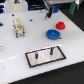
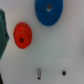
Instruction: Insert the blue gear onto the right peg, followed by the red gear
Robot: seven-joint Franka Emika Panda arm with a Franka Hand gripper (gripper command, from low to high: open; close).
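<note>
The blue gear (image 1: 53,34) lies flat on the white table, to the exterior view's right of centre. The smaller red gear (image 1: 60,25) lies just behind it, apart from it. Both show from above in the wrist view: blue gear (image 2: 48,11), red gear (image 2: 22,35). A black-framed base plate (image 1: 45,56) at the front carries two thin upright pegs, one on the left (image 1: 39,54) and one on the right (image 1: 50,50); both are bare. The pegs do not show in the wrist view (image 2: 39,73). The gripper (image 1: 49,12) hangs high at the back, blurred, away from both gears.
A beige blocky object (image 1: 19,26) stands on the table at the exterior view's left. Dark equipment lines the table's back edge. A dark green shape (image 2: 2,37) fills one edge of the wrist view.
</note>
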